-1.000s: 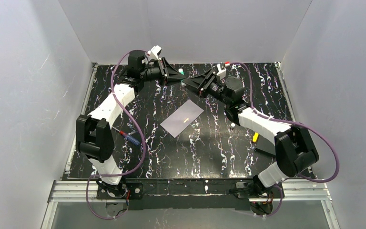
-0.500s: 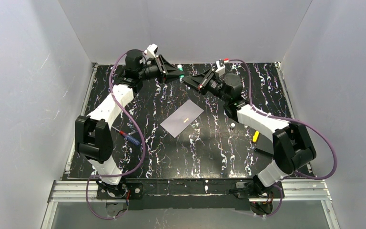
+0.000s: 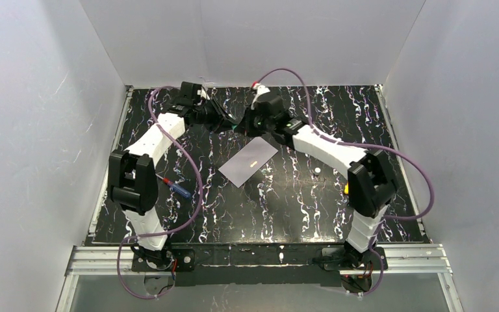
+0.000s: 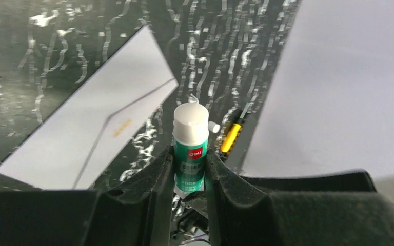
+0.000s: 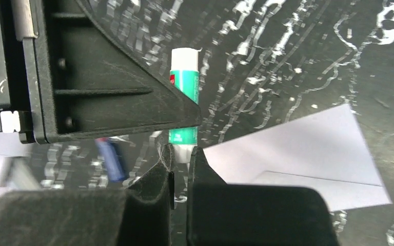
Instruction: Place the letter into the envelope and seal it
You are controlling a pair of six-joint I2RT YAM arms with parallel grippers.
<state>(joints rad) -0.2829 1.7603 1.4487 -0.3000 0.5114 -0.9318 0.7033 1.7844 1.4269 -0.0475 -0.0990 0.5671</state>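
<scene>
Top: pale lavender-grey envelope point(image 3: 248, 160) lies flat, diagonal, at centre of table point(image 3: 299, 195). L wrist: left gripper point(image 4: 190, 159) clamps green-white glue stick point(image 4: 190, 138); envelope flap folded down, orange smear by seam. R wrist: right gripper point(image 5: 181, 158) shut by stick's white end, envelope just beyond

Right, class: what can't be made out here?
Letter: in no view; whether inside the envelope can't be told.
Glue stick white end: right wrist view, partly hidden behind right gripper fingers.
Glue stick's lower label: left wrist view, covered by left gripper fingers.
Yellow object: left wrist view, too small.
</scene>
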